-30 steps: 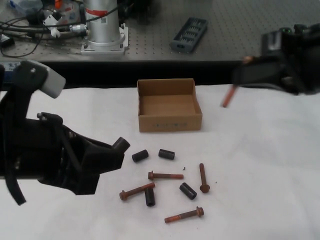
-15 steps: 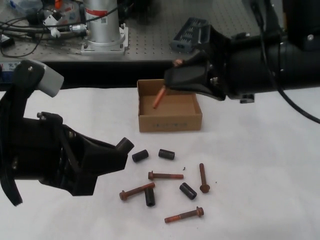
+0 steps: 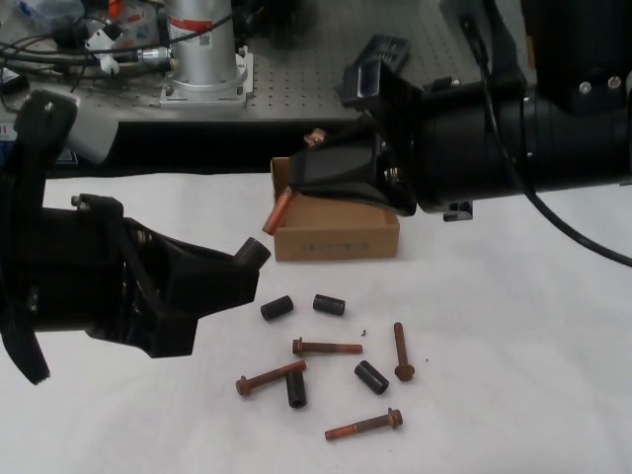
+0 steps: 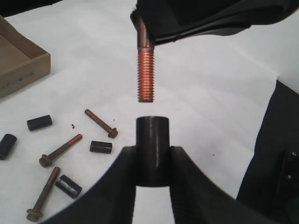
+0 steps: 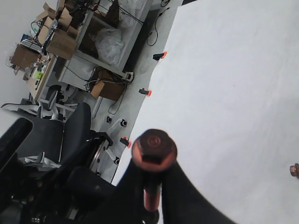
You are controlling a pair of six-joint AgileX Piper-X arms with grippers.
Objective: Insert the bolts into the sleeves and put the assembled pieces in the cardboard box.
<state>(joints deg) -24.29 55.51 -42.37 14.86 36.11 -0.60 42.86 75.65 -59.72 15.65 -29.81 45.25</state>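
My left gripper (image 4: 153,158) is shut on a black sleeve (image 4: 153,150), held upright above the white cloth; the same sleeve (image 3: 252,253) shows at the left arm's tip. My right gripper (image 3: 314,163) is shut on a copper bolt (image 3: 278,210), its hex head (image 5: 153,150) seen end-on. The bolt's threaded tip (image 4: 145,77) hangs just above the sleeve's open mouth, a small gap between them. The open cardboard box (image 3: 334,239) stands behind, with nothing visible inside. Several loose bolts (image 3: 327,347) and black sleeves (image 3: 277,307) lie on the cloth in front of it.
A white cloth (image 3: 513,336) covers the bench. Behind it, a dark perforated table carries a metal post (image 3: 202,49), cables and a dark rack (image 3: 375,61). The right arm's body (image 3: 513,138) spans the back right; the left arm (image 3: 89,286) fills the front left.
The right arm has swung in from the far right with its bolt, over the box, to just above the sleeve. The left arm has lifted the sleeve slightly.
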